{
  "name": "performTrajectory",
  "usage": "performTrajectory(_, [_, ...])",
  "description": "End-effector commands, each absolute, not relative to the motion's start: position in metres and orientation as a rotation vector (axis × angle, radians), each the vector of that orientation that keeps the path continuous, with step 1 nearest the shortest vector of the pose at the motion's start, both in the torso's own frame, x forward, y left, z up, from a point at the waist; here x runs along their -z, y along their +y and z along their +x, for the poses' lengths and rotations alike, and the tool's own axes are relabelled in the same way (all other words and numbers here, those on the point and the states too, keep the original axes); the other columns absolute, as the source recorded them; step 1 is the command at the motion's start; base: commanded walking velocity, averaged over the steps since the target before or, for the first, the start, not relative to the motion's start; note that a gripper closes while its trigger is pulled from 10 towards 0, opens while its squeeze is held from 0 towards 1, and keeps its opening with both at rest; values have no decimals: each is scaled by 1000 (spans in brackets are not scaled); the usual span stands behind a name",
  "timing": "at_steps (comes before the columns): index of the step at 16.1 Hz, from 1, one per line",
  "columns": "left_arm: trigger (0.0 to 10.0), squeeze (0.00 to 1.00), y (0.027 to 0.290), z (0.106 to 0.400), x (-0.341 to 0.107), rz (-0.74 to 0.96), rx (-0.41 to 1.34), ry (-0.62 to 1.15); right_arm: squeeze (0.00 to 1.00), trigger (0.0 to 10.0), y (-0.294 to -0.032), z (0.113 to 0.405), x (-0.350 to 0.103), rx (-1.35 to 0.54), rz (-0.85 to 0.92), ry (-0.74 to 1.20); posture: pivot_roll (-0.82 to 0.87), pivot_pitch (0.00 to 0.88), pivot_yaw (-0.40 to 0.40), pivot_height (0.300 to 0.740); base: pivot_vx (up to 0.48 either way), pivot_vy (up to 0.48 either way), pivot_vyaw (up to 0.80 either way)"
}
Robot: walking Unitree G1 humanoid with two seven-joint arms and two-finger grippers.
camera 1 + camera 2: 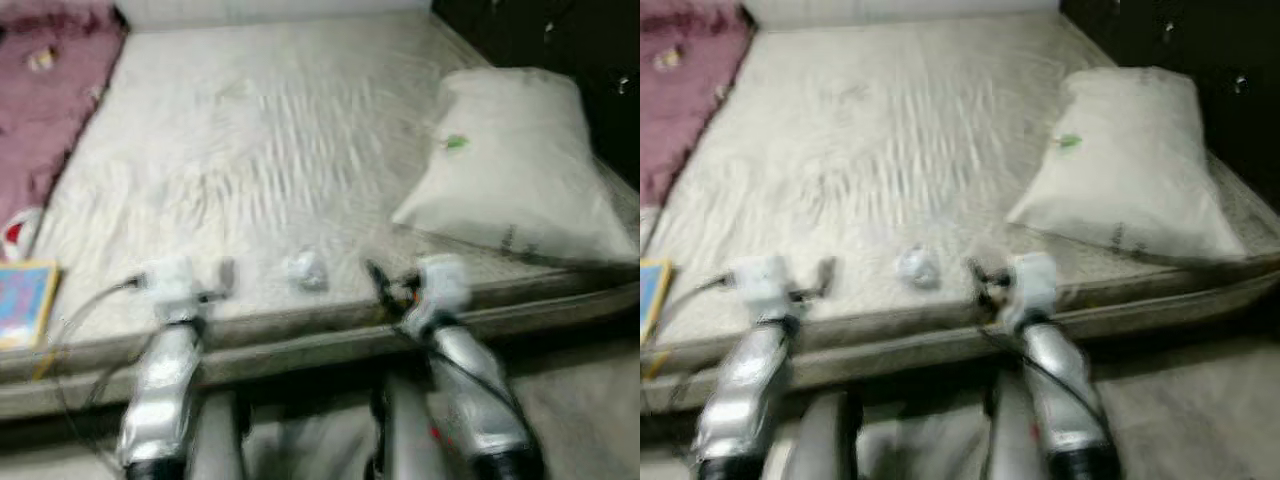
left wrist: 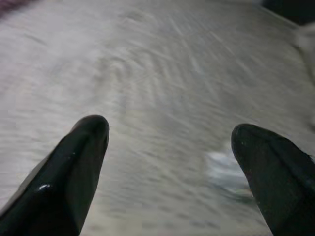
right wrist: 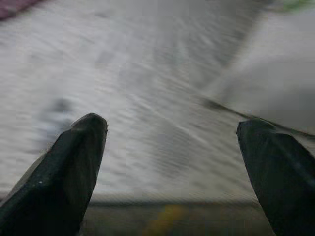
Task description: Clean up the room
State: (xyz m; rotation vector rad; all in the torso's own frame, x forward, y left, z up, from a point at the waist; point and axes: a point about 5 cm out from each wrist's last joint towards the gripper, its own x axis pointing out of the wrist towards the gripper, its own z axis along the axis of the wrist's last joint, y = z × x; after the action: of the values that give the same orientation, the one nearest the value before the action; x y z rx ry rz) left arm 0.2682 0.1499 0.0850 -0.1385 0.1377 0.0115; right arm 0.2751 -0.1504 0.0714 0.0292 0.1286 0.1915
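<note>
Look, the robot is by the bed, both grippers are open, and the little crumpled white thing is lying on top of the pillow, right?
Not quite. The little crumpled white thing lies on the sheet near the bed's front edge, apart from the pillow, as the left eye view shows. The rest holds: the left gripper and right gripper are both open.

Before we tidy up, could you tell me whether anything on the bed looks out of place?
Yes: a small crumpled white wad lies on the bare mattress near its front edge, between both open grippers, like litter.
</note>
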Motion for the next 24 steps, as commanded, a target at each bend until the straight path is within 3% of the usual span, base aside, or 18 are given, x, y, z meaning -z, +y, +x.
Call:
performTrajectory(1, [10000, 0, 163, 264, -79, -113, -52, 168, 0, 10000, -142, 276, -73, -214, 48, 123, -18, 41, 11, 554, 0, 0, 0])
performTrajectory(5, [10000, 0, 162, 264, -79, -111, -51, 169, 0, 10000, -140, 277, -69, -241, 60, 165, -13, 37, 9, 554, 0, 0, 266])
performTrajectory(6, [10000, 0, 162, 264, -79, -109, -51, 170, 0, 10000, -130, 280, -66, -342, -1, 207, -5, 38, 10, 554, 0, 0, 0])
performTrajectory(10, [10000, 0, 163, 259, -82, -83, -52, 168, 0, 10000, -115, 297, -69, -422, -24, 208, 39, 41, -4, 554, 0, 0, 0])
performTrajectory(13, [10000, 0, 183, 242, -82, -46, -128, 182, 0, 10000, -104, 313, -76, -462, -64, 167, 102, 52, -23, 554, 0, 0, 146])
performTrajectory(17, [10000, 0, 192, 229, -83, -37, -163, 191, 0, 10000, -91, 315, -71, -462, -20, 181, 140, 65, -28, 554, 0, 0, 762])
performTrajectory(24, [10000, 0, 203, 210, -86, -5, -196, 233, 0, 10000, -99, 333, -63, -261, -65, 229, 236, 122, -40, 554, 0, 0, 0])
